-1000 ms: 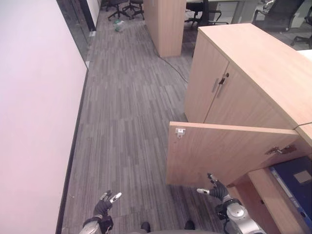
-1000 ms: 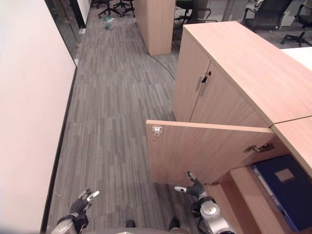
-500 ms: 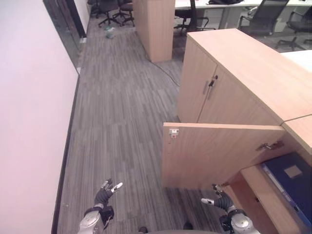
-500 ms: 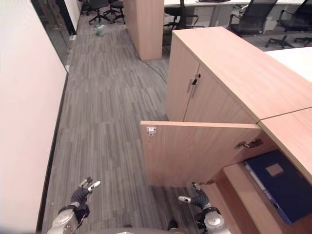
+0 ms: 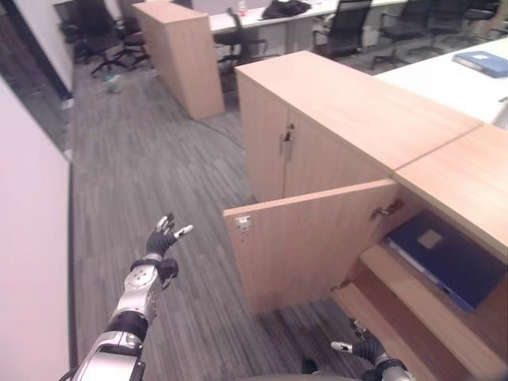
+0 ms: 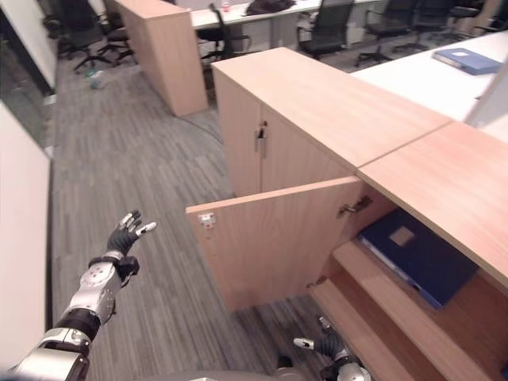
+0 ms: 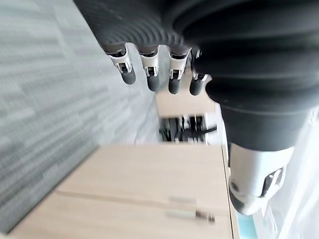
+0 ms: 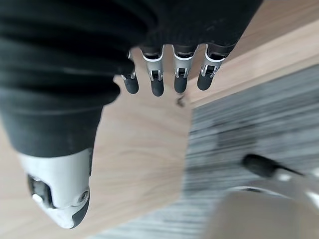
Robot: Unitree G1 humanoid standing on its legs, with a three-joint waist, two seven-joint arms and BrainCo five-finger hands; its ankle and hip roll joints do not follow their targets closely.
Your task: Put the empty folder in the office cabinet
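My left hand (image 5: 163, 236) is raised over the grey plank floor (image 5: 143, 175), out to the left of the cabinet (image 5: 349, 103), with its fingers (image 7: 149, 74) straight and spread and nothing in them. My right hand (image 5: 363, 349) hangs low at the near edge, just in front of the open compartment, and its fingers (image 8: 157, 82) are also relaxed and empty; past them I see the pale wood of the cabinet and a strip of floor.

The blue folder (image 5: 440, 258) lies flat on the upper shelf (image 5: 397, 278) inside the open right-hand compartment, tucked under the cabinet's top. Neither of my hands touches it. A second, lower shelf (image 5: 381, 317) sits nearer to me beneath it. The cabinet door (image 5: 309, 242) stands swung out toward the left, its inner face toward me, with a small white fitting (image 5: 244, 225) near its free top corner and a metal hinge (image 5: 385, 210) where it meets the cabinet body.

Farther along, the next two doors (image 5: 298, 159) of the cabinet are closed, with a dark handle (image 5: 286, 139) where they meet. Another wooden cabinet (image 5: 178, 51) stands alone at the far left, with office chairs (image 5: 341, 28) beyond it. At the far right, a white desk (image 5: 444, 79) carries another blue folder (image 5: 480, 62). A pale wall (image 5: 32, 262) runs along the left side of the floor.
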